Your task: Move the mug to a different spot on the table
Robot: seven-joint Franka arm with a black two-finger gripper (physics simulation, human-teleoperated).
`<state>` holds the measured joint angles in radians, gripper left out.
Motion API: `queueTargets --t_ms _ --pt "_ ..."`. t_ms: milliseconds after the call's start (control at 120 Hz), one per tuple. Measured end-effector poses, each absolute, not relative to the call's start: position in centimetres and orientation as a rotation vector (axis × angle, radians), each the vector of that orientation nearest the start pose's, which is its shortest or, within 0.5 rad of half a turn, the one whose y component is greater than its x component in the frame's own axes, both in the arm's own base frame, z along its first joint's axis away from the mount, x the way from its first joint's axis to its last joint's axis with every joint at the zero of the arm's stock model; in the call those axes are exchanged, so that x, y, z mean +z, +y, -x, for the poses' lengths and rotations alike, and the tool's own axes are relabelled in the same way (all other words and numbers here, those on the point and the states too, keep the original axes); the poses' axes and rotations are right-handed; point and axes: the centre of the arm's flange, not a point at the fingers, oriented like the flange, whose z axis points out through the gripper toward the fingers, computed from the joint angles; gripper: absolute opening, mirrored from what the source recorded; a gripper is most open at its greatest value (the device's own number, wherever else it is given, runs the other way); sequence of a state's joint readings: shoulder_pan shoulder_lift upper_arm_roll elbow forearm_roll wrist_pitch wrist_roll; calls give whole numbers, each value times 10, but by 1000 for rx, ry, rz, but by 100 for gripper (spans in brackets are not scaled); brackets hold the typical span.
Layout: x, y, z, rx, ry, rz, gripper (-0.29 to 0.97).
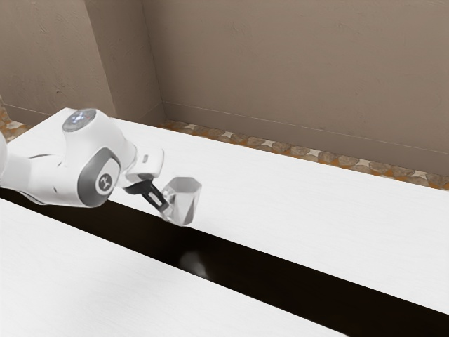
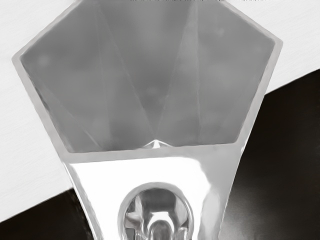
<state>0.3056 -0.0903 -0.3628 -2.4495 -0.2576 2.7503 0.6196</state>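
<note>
The mug is empty: the wrist view looks into its five-sided mouth at plain grey facets, with the handle nearest the hand. The claw holds the mug, narrowed on its handle side, and the mug hangs tilted at the near edge of the white bench, toward the exterior view's left. Beside that edge runs a dark gap, then a second bench nearer still. The first bench's top stretches wide to the exterior view's right and far toward the wall
</note>
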Motion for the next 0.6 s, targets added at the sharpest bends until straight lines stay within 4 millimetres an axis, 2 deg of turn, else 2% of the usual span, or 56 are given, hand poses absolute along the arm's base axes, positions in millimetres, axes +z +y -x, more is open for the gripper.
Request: queueTargets --t_ms 67,242,433,600 --pt "371 -23 -501 -625 671 3010 1" --pt "369 8 -494 -618 467 3046 1" --pt "358 27 -488 -591 299 3082 1" --pt "342 34 -490 -583 202 3107 1"
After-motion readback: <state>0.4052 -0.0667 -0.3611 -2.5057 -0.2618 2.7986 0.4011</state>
